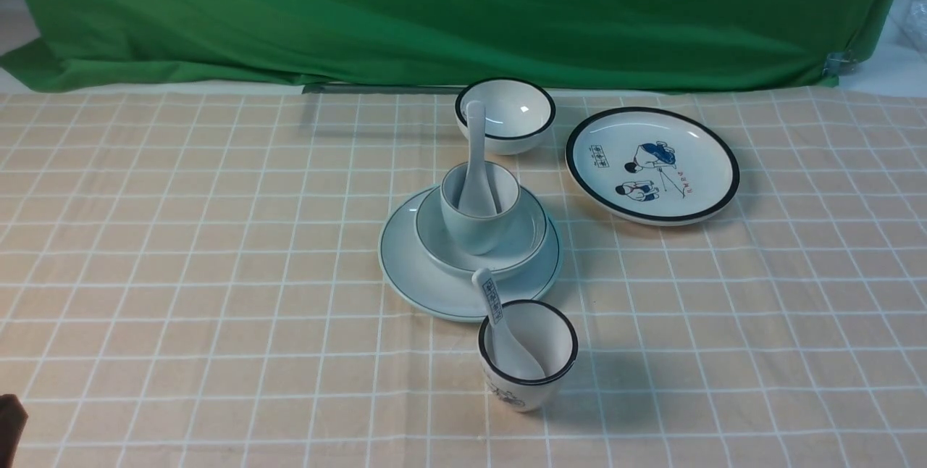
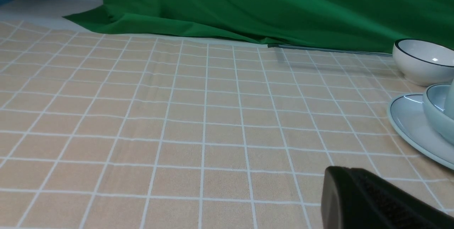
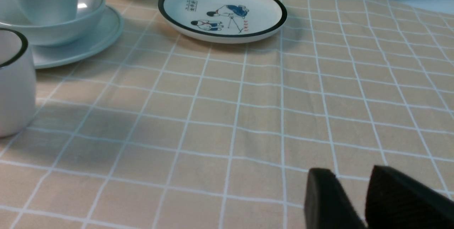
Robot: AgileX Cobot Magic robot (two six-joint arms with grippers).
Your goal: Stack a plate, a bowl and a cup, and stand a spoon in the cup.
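Seen from the robot's side, with twelve o'clock towards the green cloth [image 1: 463, 19], the stack stands near the middle of the checked table [image 1: 217, 236]. At the bottom is the plain plate [image 1: 413, 276], pale blue-green and lying flat; the shallow pale bowl [image 1: 434, 240] sits in it, and inside that stands the plain cup [image 1: 474, 232], upright. The plain white spoon [image 1: 476, 156] is in the cup, its scoop down and its handle rising above the rim, pointing to twelve. Out at twelve from the stack is the white bowl with the black rim [image 1: 518, 109], and at two lies the cartoon plate [image 1: 688, 156], well apart from the plain one. At five, very near the stack, the black-rimmed cup [image 1: 525, 395] stands upright, holding the printed spoon [image 1: 500, 316], whose handle leans towards eleven; I can't tell whether that cup touches the plain plate. The left gripper [image 2: 349, 172] is away at eight o'clock from the stack, its dark fingers together with nothing between them. The right gripper [image 3: 351, 172] is parted by a modest gap, neither pinched together nor spread wide, and it holds nothing; the black-rimmed cup and the stack are well apart from it.
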